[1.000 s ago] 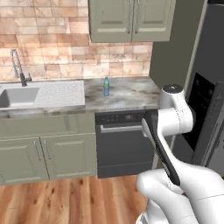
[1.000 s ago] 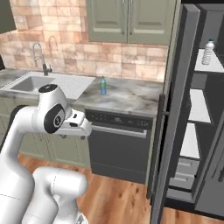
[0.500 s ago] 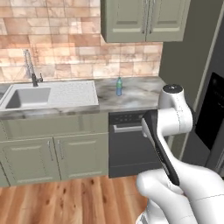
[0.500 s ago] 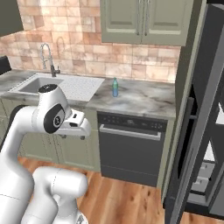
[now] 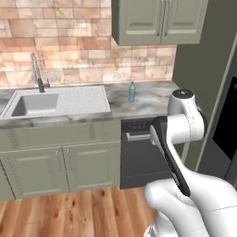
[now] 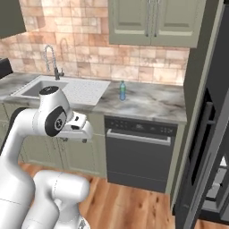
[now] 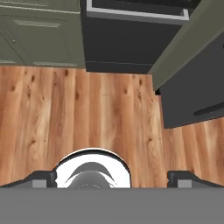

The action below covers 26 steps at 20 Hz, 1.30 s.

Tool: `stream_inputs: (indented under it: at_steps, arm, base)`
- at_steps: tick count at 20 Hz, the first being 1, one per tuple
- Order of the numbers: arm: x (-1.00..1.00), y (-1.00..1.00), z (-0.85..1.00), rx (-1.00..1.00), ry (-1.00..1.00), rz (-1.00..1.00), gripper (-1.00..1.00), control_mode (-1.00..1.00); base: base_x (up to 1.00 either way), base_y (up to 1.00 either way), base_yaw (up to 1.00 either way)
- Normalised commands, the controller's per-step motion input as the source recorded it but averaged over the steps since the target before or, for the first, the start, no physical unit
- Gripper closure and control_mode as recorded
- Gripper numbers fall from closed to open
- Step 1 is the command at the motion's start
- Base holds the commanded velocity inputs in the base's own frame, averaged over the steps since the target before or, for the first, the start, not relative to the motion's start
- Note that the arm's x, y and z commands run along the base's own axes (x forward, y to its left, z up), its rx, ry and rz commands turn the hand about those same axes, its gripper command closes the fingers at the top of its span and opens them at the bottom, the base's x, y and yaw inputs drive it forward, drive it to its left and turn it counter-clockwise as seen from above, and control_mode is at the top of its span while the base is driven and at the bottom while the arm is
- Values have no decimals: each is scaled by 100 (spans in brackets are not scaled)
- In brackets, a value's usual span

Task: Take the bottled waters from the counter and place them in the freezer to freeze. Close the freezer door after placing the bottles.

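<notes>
One bottled water [image 5: 132, 92], translucent blue with a green cap, stands upright on the marbled counter [image 5: 152, 99] right of the sink; in the right base view the bottle [image 6: 122, 91] rests mid-counter [image 6: 152, 105]. The freezer door [image 6: 206, 134] stands open at the right edge, with white drawers of the freezer [image 6: 222, 175] behind it. In the left base view its black dispenser panel [image 5: 228, 121] shows at the far right. My gripper [image 6: 74, 134] hangs folded close to my body, well short of the counter, pointing at the floor. Its jaws [image 7: 113, 178] are open and empty.
A white inset sink [image 5: 32, 104] with a tall faucet [image 5: 37, 73] lies at the left. A black-fronted dishwasher [image 5: 141, 152] sits under the counter below the bottle. Green-grey cabinets [image 5: 60, 164] flank it. Wood floor [image 7: 87, 113] lies under the hand.
The whole scene has slid rightward in both base views, so the base has moved. The arm keeps its folded pose and the jaws stay open. The bottle has not moved on the counter.
</notes>
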Motion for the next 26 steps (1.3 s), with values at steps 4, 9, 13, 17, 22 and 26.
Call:
stream_inputs:
  at_steps: [4, 9, 13, 17, 22, 26]
  arm:
    - [0, 0, 0, 0, 0, 0, -100, 100]
    - [0, 0, 0, 0, 0, 0, -100, 100]
    - [0, 0, 0, 0, 0, 0, -100, 100]
    - [0, 0, 0, 0, 0, 0, -100, 100]
    - [0, 0, 0, 0, 0, 0, -100, 100]
    - [0, 0, 0, 0, 0, 0, -100, 100]
  base:
    - [39, 37, -6]
    - [53, 30, -7]
    - [41, 2, 0]
    - [42, 11, 0]
    - [45, 16, -1]
    - [44, 20, -2]
